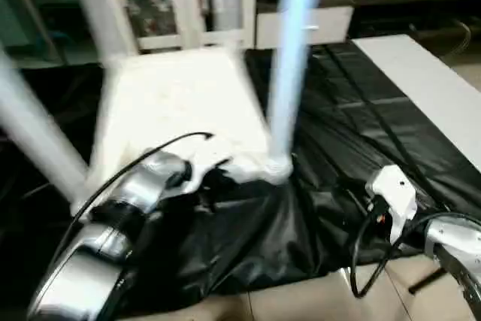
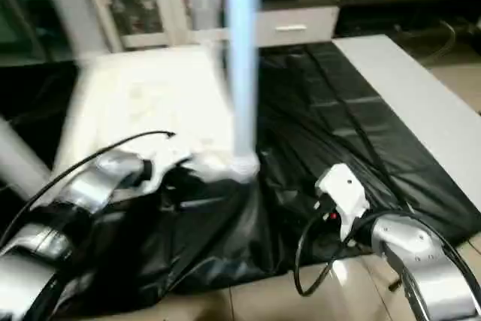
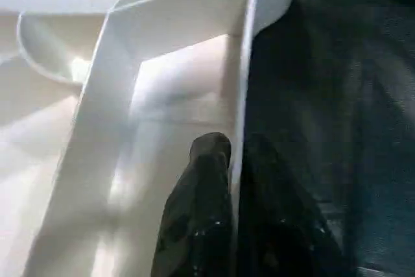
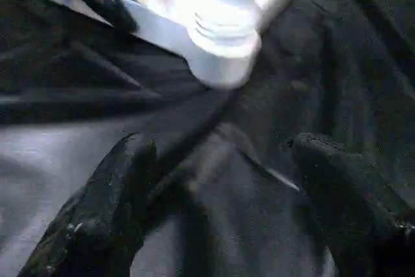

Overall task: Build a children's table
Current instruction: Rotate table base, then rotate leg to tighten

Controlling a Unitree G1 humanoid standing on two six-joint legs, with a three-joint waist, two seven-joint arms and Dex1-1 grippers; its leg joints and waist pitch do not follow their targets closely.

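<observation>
On the black cover point(image 1: 353, 133), the tabletop point(image 1: 173, 103) is lying underside up, with legs point(image 1: 289, 65) already standing in its sockets. Your left gripper point(image 3: 230, 160) is pinching the near rim, one finger point(image 3: 201, 186) inside the wall and one outside; your right gripper point(image 4: 220, 192) is waiting just beside the near corner socket point(image 4: 224, 56), jaws spread wide and empty. You are best holding the rim squarely while moving, since the upright legs make the load top-heavy.
</observation>
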